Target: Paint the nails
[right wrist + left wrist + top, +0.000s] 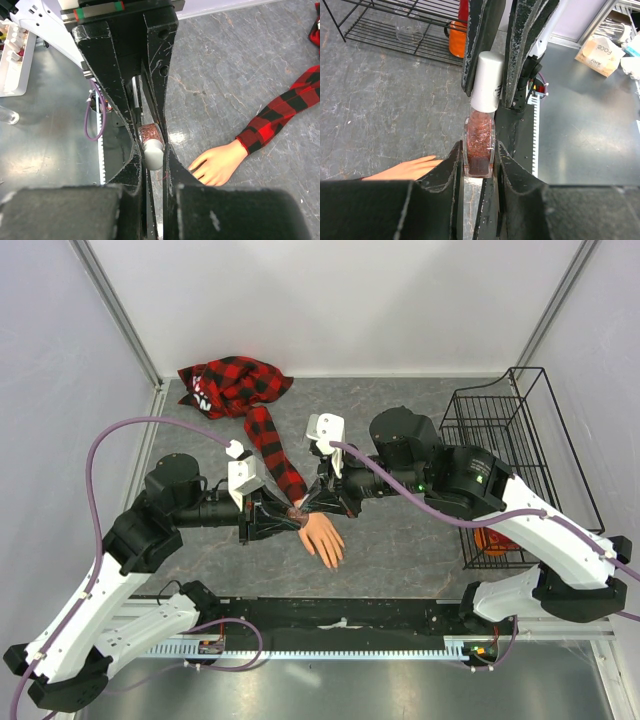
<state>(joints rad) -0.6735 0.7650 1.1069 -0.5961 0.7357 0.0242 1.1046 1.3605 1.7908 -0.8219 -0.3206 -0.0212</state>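
Note:
A small bottle (479, 142) of reddish glittery polish with a white cap (486, 82) hangs between both grippers, high above the table. My left gripper (479, 162) is shut on the glass body. My right gripper (153, 156) is shut on the white cap (152, 152). The peach mannequin hand (322, 536) lies flat below the bottle (298, 511), coming out of a red-and-black plaid sleeve (275, 450). In the right wrist view the hand (220, 162) lies to the right of my fingers. Its nails at the fingertips (191, 167) are too small to make out.
A black wire basket (500, 410) stands at the right with an orange object (488, 540) in it. The bunched plaid shirt (230, 385) lies at the back left. In the left wrist view a clear cup (410, 32) sits in the basket, and a cardboard box (600, 50) lies beyond the table.

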